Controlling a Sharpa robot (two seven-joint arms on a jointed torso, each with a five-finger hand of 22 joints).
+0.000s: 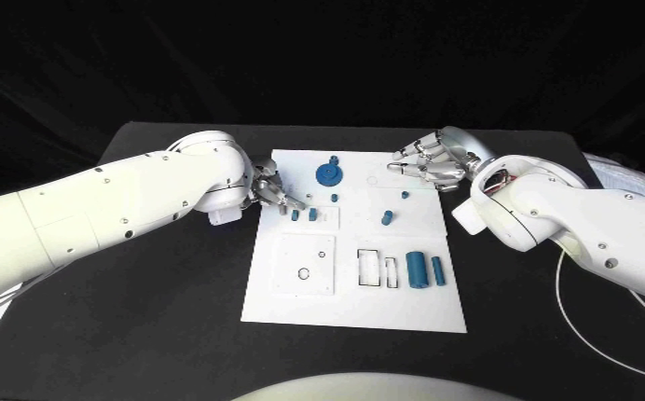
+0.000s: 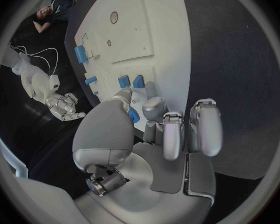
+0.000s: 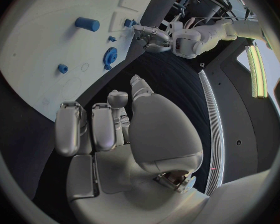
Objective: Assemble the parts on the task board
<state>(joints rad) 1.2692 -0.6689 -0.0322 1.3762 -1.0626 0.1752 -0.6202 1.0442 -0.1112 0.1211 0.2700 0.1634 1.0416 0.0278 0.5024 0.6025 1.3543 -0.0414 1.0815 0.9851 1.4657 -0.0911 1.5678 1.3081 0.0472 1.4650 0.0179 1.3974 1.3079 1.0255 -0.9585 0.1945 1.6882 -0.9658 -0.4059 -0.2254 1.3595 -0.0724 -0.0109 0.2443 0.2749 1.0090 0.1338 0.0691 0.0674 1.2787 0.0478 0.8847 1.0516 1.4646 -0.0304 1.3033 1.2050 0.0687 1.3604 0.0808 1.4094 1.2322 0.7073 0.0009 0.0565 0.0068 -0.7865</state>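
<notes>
Both of my hands sit at the task board (image 1: 352, 312), one at each long edge. Nearer me, along its bottom half, lie two blue cylinders (image 1: 426, 269) beside rectangular slots; past them, my left hand (image 1: 273, 191) reaches over the board's left edge, fingers curled downward and apart, tips by two small blue blocks (image 1: 304, 216); whether it pinches anything I cannot tell; farther up stands the blue gear (image 1: 328, 174); farthest, my right hand (image 1: 431, 160) hovers at the board's upper right corner, fingers loosely bent, holding nothing.
</notes>
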